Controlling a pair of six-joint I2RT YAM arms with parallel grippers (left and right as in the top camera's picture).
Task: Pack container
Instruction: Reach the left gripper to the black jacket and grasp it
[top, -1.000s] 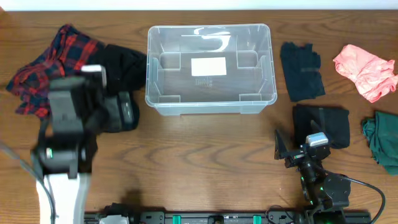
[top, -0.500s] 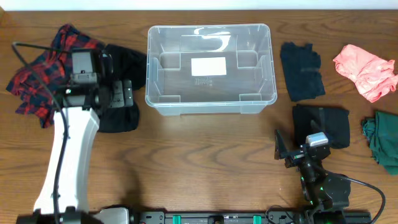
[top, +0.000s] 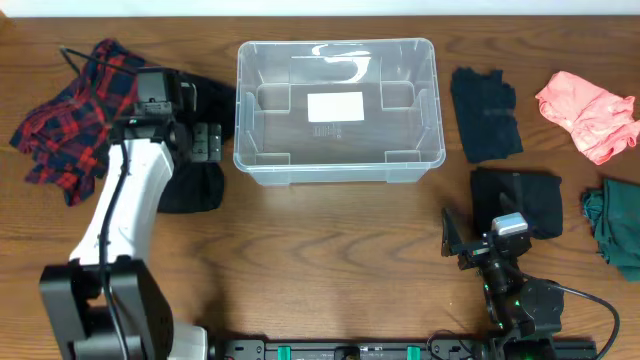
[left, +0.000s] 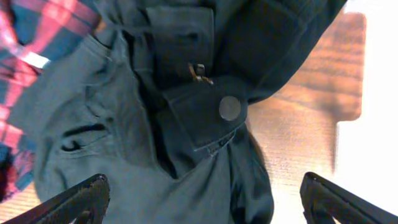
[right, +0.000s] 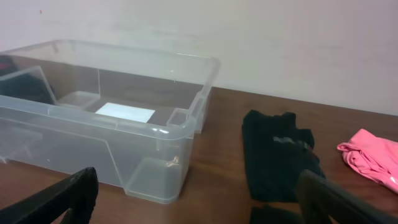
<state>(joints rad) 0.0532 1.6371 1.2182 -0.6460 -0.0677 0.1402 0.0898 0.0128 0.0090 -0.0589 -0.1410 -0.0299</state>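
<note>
The container (top: 338, 46) is a clear rectangular tub, empty, with a white label on its bottom, at the back middle of the table. In the right wrist view the container (right: 186, 62) is ahead to the left. My left gripper (top: 207, 142) is open, just left of the tub, above a dark grey garment (top: 195, 188). In the left wrist view that garment (left: 124, 137), with a pocket flap and snap button, fills the space below the gripper (left: 205, 200) and nothing is pinched. My right gripper (top: 480, 238) is open and empty near the front right; in its own view the right gripper (right: 196, 200) shows wide-set fingers (right: 68, 196).
A red plaid shirt (top: 70, 120) lies at the far left, partly under the dark garment. Right of the tub lie a black garment (top: 485, 115), a pink one (top: 588, 115), a folded black one (top: 535, 200) and a green one (top: 615, 230).
My left arm has swung from the front left toward the back and right, ending over the dark garment beside the tub. The right arm has stayed put.
</note>
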